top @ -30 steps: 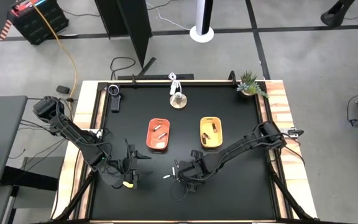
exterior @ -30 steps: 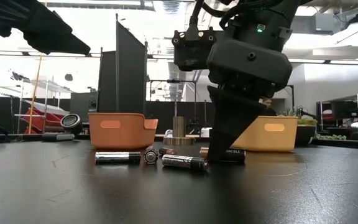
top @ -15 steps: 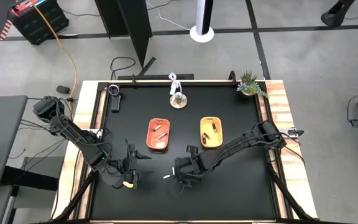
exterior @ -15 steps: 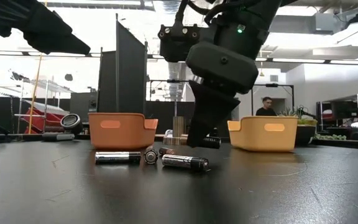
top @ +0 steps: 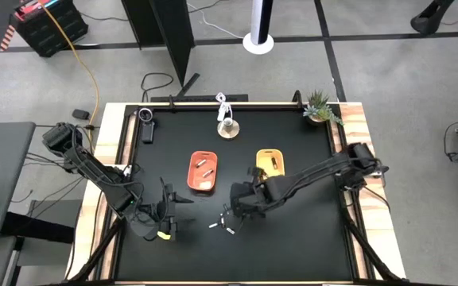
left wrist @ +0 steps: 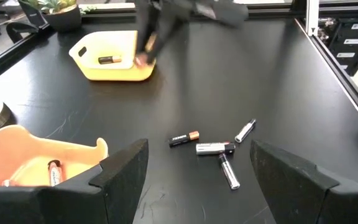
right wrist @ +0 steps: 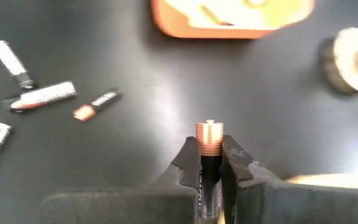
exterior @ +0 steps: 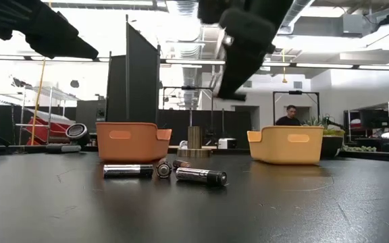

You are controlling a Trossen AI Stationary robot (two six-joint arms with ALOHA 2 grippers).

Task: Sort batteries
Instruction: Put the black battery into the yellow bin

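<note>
My right gripper (right wrist: 210, 163) is shut on a dark battery with a coppery end (right wrist: 209, 138). It is raised above the table between the loose batteries and the yellow tray (top: 270, 165), and shows in the high view (top: 241, 200). Several loose batteries (left wrist: 215, 148) lie on their sides on the black table, and show in the low view (exterior: 200, 176) too. The yellow tray (left wrist: 114, 56) and the orange tray (top: 201, 171) each hold batteries. My left gripper (left wrist: 199, 155) is open and empty at the near left (top: 168, 209). My right gripper pinches the battery's dark body (right wrist: 209, 171) between its two fingers (right wrist: 190, 167). The battery lies along the fingers. Its coppery end (right wrist: 209, 134) sticks out past the fingertips. It is lifted clear of the table.
A small round stand (top: 227, 127) and a potted plant (top: 319, 107) stand at the far edge, and a dark device (top: 145, 123) lies at the far left. A person (exterior: 289, 116) stands in the room behind. Bare black table lies near the front edge.
My right gripper has taken the dark battery off the table beside the loose ones. It has risen and gone toward the far edge and the yellow tray, staying shut on the battery. The loose batteries have stayed where they were.
</note>
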